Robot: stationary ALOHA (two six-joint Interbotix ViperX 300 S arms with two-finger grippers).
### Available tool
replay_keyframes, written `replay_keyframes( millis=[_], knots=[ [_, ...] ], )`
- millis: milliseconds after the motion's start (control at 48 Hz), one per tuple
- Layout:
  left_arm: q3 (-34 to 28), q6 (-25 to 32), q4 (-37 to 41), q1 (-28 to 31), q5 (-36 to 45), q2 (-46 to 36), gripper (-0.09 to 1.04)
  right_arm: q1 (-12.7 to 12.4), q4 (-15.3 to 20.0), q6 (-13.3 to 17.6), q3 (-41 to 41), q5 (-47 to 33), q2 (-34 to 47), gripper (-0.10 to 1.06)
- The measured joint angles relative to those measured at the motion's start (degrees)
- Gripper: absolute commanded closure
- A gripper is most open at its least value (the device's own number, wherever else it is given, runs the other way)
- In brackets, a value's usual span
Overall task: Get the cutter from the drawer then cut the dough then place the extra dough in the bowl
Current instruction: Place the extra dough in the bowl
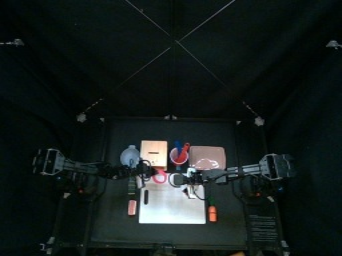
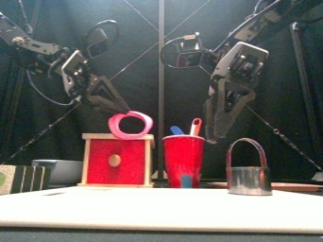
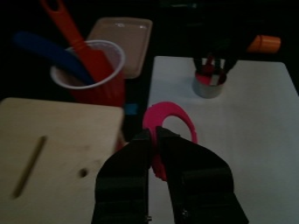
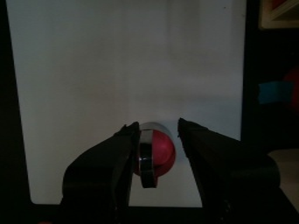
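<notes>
My left gripper is shut on a pink dough ring and holds it in the air just above the wooden box with the red drawer front. In the left wrist view the dough ring hangs from the closed jaws beside the box top. The metal cutter stands on the white board, wire handle up. My right gripper hovers directly over it, open. In the right wrist view a red dough disc lies inside the cutter. The blue-grey bowl sits left of the box.
A red cup with a blue and a red toy knife stands between the box and the cutter. The pink tray lies behind the board. Small orange toys lie at the board's left and right edges.
</notes>
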Motion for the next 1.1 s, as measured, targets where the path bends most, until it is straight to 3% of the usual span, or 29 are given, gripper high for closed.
replay_keyframes(
  millis=[208,417,562,896,1104],
  knots=[
    [5.8,0.0,0.0,10.1,6.5,-16.4,0.46,-0.4,-0.4,0.0,0.1,-1.6,0.0,0.18],
    [9.7,0.0,0.0,18.5,13.6,-23.6,0.46,-0.5,-0.4,0.0,0.2,-2.1,0.0,0.18],
    [11.0,-0.1,0.0,21.8,17.1,-23.1,0.46,-0.5,-0.4,0.0,0.4,-2.1,0.0,0.18],
    [11.1,-0.3,0.2,20.6,16.3,-14.0,0.44,-1.1,-0.4,0.1,0.4,-2.4,0.0,0.18],
    [11.1,-0.5,-1.2,19.6,12.9,-9.8,0.24,-1.1,-0.4,0.0,0.4,-2.4,0.0,0.18]
  ],
)
